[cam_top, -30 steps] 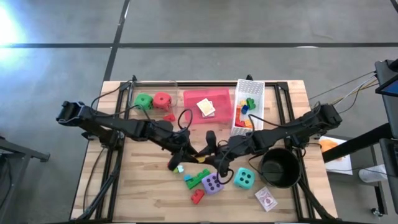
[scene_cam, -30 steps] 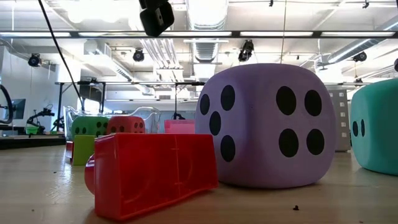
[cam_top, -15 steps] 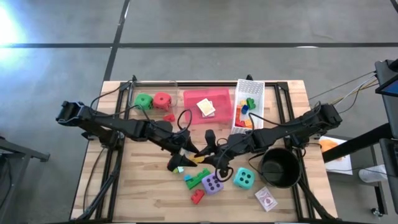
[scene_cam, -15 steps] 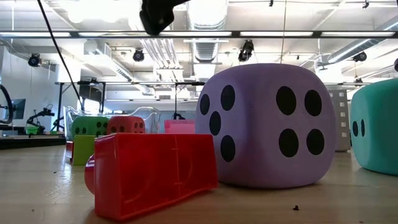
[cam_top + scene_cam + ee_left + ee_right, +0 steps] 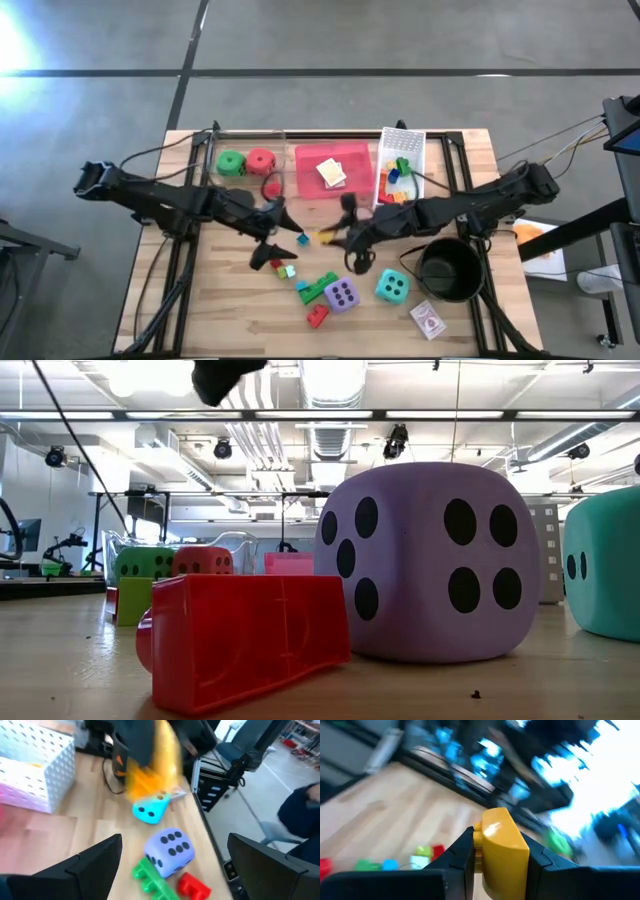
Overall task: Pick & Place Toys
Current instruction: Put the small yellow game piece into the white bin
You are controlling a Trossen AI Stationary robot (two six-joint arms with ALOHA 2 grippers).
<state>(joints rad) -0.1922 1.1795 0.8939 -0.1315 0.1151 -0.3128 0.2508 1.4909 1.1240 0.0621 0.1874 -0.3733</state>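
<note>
My right gripper (image 5: pixel 336 233) is over the middle of the table, shut on a yellow brick (image 5: pixel 501 847), also seen as yellow brick (image 5: pixel 323 237). My left gripper (image 5: pixel 281 222) is to its left, open and holding nothing; in its wrist view its fingers (image 5: pixel 95 865) stand wide apart. On the near part of the table rest a purple die (image 5: pixel 342 294), a teal die (image 5: pixel 391 287), a green brick (image 5: pixel 318 288) and a red brick (image 5: pixel 317 316). A green die (image 5: pixel 231 162) and a red die (image 5: pixel 261 161) sit at the far left. My right gripper pinches the yellow brick by two opposite sides (image 5: pixel 479 851) between its two fingers. The fingers come from the table's right, close to level. The brick's smooth end (image 5: pixel 495 817) stands out past the fingertips. It is lifted clear of the table.
A white mesh basket (image 5: pixel 400 140) with bricks and a pink tray (image 5: pixel 350 158) stand at the far side. A black round pot (image 5: pixel 449 268) is at the right, a card pack (image 5: pixel 428 320) near the front edge. Small loose bricks (image 5: pixel 285 269) lie under my left arm.
The two grippers were together at the yellow brick. My left gripper has come off it and drawn back toward the table's left edge. My right gripper has kept the brick, risen a little toward the far edge and rolled.
</note>
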